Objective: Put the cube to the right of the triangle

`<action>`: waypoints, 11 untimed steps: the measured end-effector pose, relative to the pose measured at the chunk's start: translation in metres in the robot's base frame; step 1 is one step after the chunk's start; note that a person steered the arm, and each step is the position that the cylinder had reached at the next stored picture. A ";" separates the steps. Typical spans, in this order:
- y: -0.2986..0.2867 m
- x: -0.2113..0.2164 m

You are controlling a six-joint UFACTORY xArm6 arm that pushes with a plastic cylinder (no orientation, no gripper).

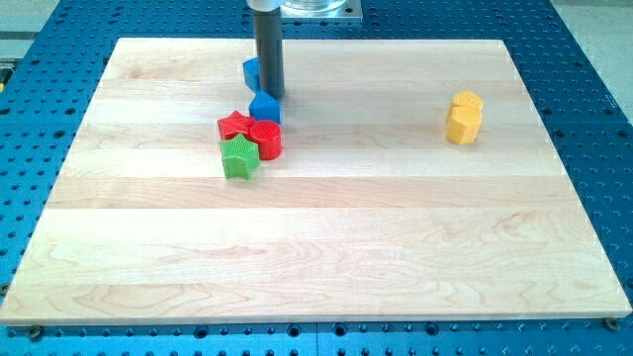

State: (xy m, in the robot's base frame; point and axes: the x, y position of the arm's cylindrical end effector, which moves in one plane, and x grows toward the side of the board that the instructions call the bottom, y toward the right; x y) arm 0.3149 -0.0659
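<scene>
My tip [270, 95] is at the view's upper left part of the board, between two blue blocks. A blue block [250, 72], partly hidden behind the rod, sits just to the tip's upper left; it looks like the cube. The blue triangle [265, 108] sits right below the tip, touching or nearly touching it. The triangle rests against the top of a tight cluster made of a red star [234, 125], a red cylinder [267, 139] and a green star [238, 158].
Two yellow blocks [463, 117] stand close together at the view's right, far from the tip. The wooden board [326, 257] lies on a blue perforated table; its top edge runs behind the rod.
</scene>
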 end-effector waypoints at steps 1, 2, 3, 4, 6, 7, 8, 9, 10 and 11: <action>0.012 0.034; 0.033 0.042; 0.053 0.039; 0.060 0.018; -0.037 -0.002; -0.034 -0.044; 0.007 -0.072; 0.052 -0.100; 0.070 -0.066; 0.074 -0.008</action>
